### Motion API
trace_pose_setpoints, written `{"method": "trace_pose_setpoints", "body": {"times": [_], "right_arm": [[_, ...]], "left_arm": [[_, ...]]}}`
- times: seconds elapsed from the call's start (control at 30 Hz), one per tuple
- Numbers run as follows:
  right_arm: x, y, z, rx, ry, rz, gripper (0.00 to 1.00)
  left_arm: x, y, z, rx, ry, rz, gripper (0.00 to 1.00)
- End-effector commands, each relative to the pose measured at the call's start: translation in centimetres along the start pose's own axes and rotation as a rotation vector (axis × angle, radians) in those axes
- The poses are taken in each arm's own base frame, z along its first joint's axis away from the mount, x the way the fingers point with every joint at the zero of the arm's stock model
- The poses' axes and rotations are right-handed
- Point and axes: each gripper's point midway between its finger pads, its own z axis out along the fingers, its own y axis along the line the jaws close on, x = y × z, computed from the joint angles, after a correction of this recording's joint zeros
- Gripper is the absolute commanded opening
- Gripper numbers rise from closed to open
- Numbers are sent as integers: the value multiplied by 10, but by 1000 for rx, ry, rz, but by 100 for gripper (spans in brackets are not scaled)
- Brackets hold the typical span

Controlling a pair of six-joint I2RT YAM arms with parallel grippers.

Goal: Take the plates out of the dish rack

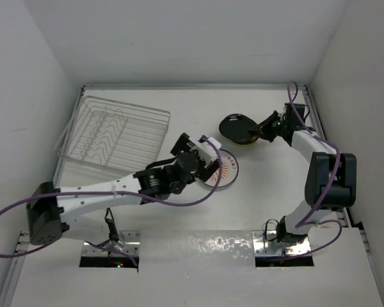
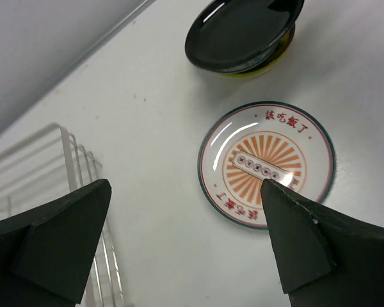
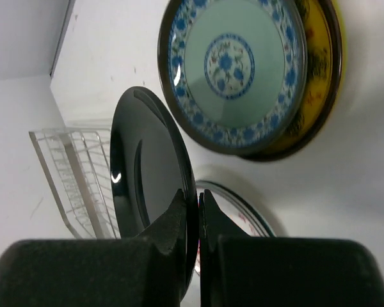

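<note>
White tabletop (image 1: 179, 214), matte and plain, boxed in by bare white walls (image 1: 198, 38) at 9, 12 and 3 o'clock. Arm bases along the 6 o'clock edge.

Towards 10 o'clock in the top view, silver wire dish rack (image 1: 115, 137), set askew, its left side close against the 9 o'clock wall.

Just right of table centre, sunburst plate (image 1: 230, 167): white, orange rays in the middle, red characters round the rim. Lies flat on the table, partly hidden under the left gripper (image 1: 208, 158). From the left wrist, that pincer spread wide, nothing between the fingers (image 2: 57, 249). Hangs high above the left part of the sunburst plate (image 2: 267, 163), apart from plate and rack.

Towards 1 o'clock, right gripper (image 1: 267, 126) at the rim of the black plate (image 1: 237, 126). In the right wrist view, fingertips (image 3: 169, 224) pressed together on that rim, pinching the plate (image 3: 147, 173) edge-on and tilted. Beneath it, a stack of two: blue-flowered plate (image 3: 237, 70) with pale green centre, resting on a yellow-brown patterned plate (image 3: 317, 77). Cannot tell whether the black plate touches the stack.

Stack set well in from the 3 o'clock wall, right forearm reaching in from that side. Bare strip along the 12 o'clock edge between rack and stack. Wide bare stretch at 5 to 6 o'clock, between the sunburst plate and the arm bases.
</note>
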Motion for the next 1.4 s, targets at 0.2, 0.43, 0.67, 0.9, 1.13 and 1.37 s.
{"method": "trace_pose_setpoints", "body": {"times": [0.2, 0.43, 0.67, 0.9, 1.13, 1.37], "right_arm": [[-54, 13, 43, -25, -71, -75, 7], [-62, -2, 60, 39, -49, -107, 43], [-66, -19, 48, 163, -75, -160, 84], [-60, -29, 58, 219, -36, -177, 89], [-54, -20, 66, 252, -14, -197, 90], [-55, -28, 56, 363, -41, -231, 95]], "left_arm": [[26, 18, -63, 38, 17, -383, 100], [25, 37, -90, 37, -15, -464, 100], [28, 42, -103, 49, 6, -503, 100], [27, 46, -110, 51, -6, -522, 100], [33, 45, -111, 48, 8, -524, 100], [36, 47, -112, 40, 11, -525, 100]]}}
